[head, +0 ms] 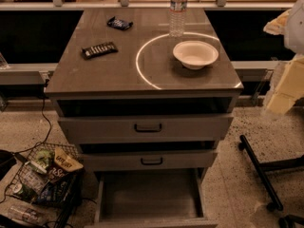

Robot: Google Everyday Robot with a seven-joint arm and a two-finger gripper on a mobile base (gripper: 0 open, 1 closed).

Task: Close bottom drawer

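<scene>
Bottom drawer stands pulled well out of the grey cabinet, so you look down onto its grey floor and side walls, with its front panel cut by the lower edge of the view. Above it you have the middle drawer and the top drawer, each with a black bar handle and each with a dark gap above its front. The gripper (a pale cream shape, cut off by the frame) sits at the far right edge of the view, beside the cabinet's right side and well apart from the open drawer; you cannot tell whether it is open or closed, and it touches nothing you can see. On the cabinet top you will find a white bowl on the right, a clear water bottle upright just behind it, and two dark wrapped bars on the left. On the floor to the left lies a wire basket of snack bags.
</scene>
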